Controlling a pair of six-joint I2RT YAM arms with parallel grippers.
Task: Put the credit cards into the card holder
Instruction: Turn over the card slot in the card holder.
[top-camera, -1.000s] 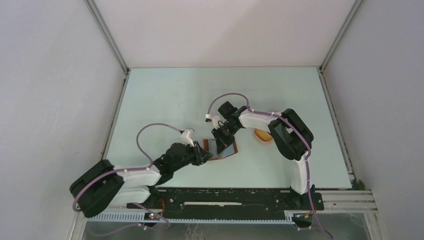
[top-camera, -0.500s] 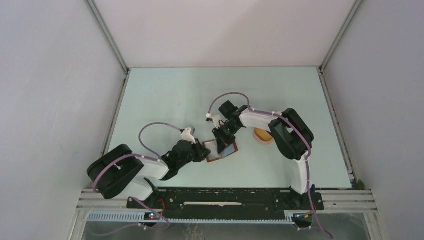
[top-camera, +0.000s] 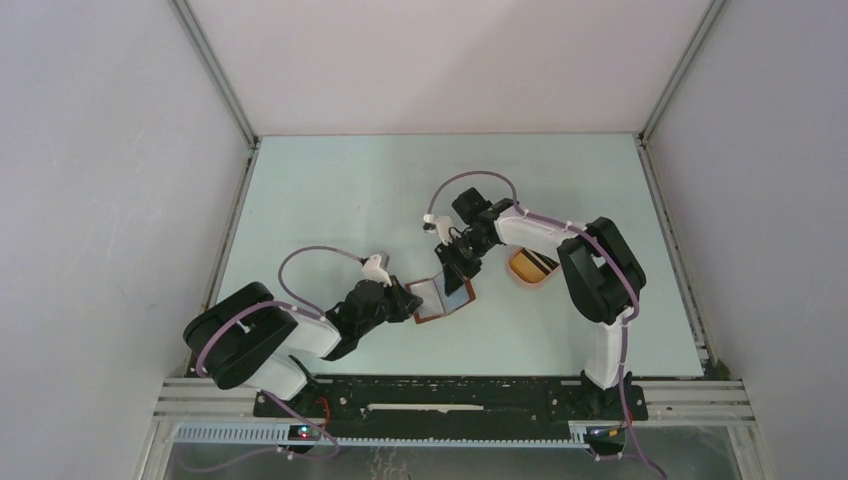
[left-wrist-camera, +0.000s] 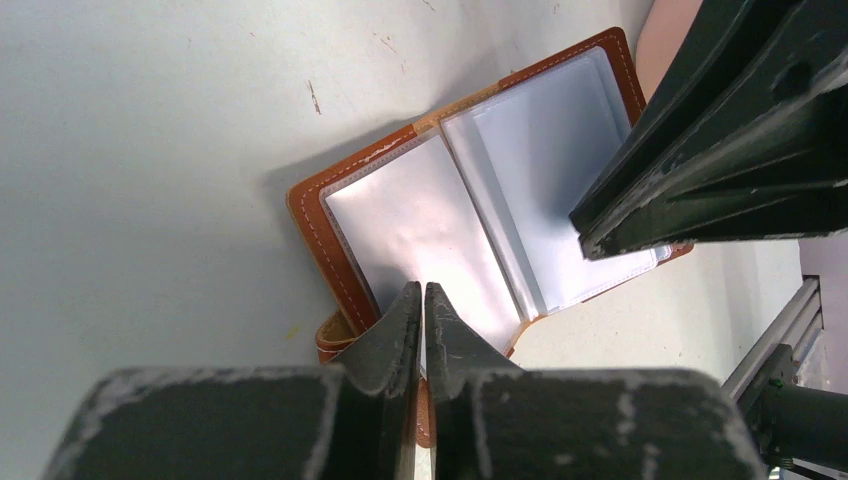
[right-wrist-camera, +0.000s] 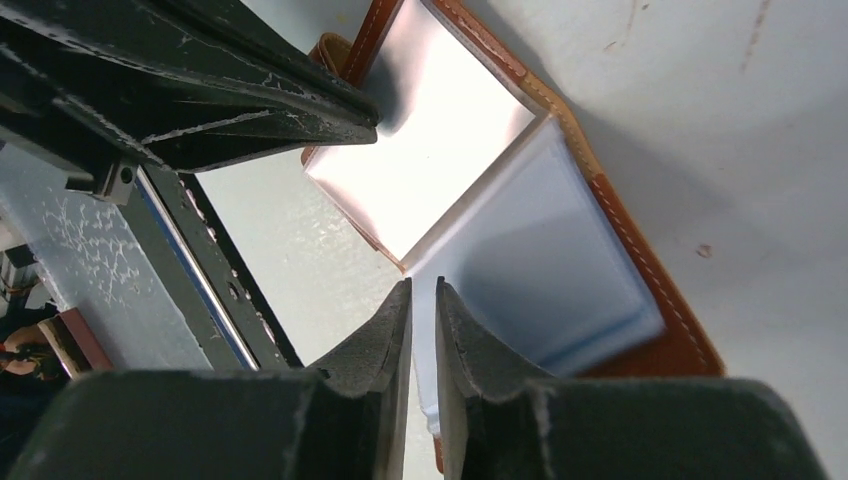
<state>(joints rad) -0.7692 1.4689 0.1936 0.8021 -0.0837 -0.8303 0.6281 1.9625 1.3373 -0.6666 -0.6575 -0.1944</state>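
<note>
Pale green table (top-camera: 330, 200), white walls (top-camera: 450, 60); left gripper (left-wrist-camera: 422, 297) shut on nothing over the card holder (left-wrist-camera: 400, 220); right gripper (right-wrist-camera: 421, 292) barely parted, grip unclear

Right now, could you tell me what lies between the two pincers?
The open wallet lies between the left pincer and right pincer, clearest in the left wrist view.

Left gripper (left-wrist-camera: 422, 300) pinched shut; right gripper (right-wrist-camera: 423, 297) slightly parted.
</note>
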